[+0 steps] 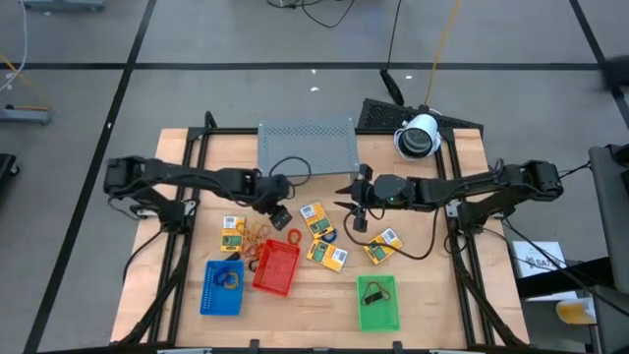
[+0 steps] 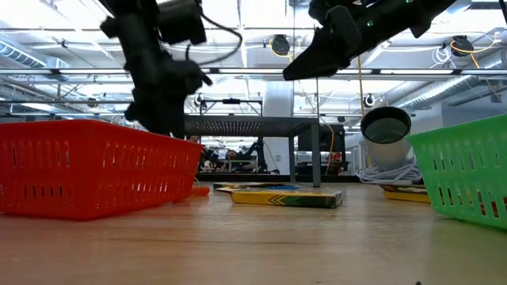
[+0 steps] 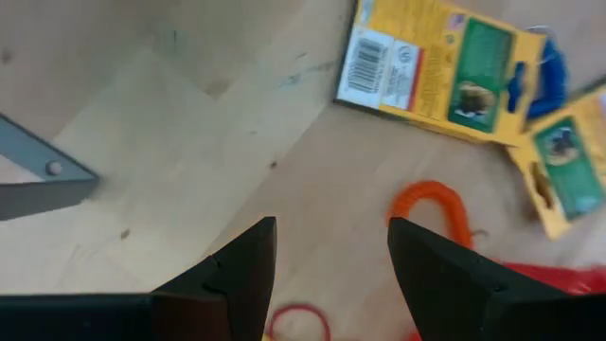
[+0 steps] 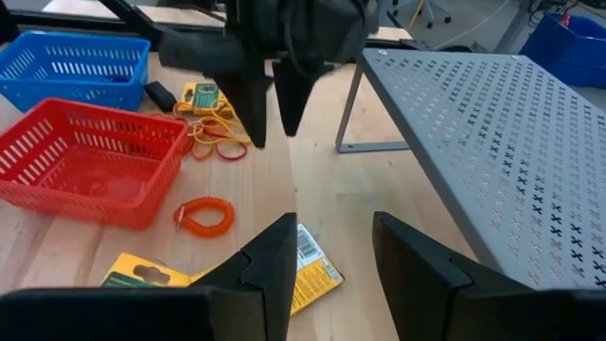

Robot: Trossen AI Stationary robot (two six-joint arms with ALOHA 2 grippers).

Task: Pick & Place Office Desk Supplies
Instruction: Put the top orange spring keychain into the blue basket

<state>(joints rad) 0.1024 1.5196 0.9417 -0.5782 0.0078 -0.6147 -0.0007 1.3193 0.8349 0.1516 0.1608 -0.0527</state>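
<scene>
Left gripper hangs above bare wood just in front of the grey rack, and we see its jaws parted with nothing between them. Below it on the tabletop lie an orange coiled loop and, nearer the blue tray, a tangle of thin rubber bands beside one yellow packet. The red tray sits close to the loop, leaving us little room on that side. More yellow packets spread between the two arms, all loose on the wood. Right gripper hovers over them, jaws apart and empty. Farther right stands the green tray holding a small dark item we cannot make out. The low view cuts off both arms' upper parts.
</scene>
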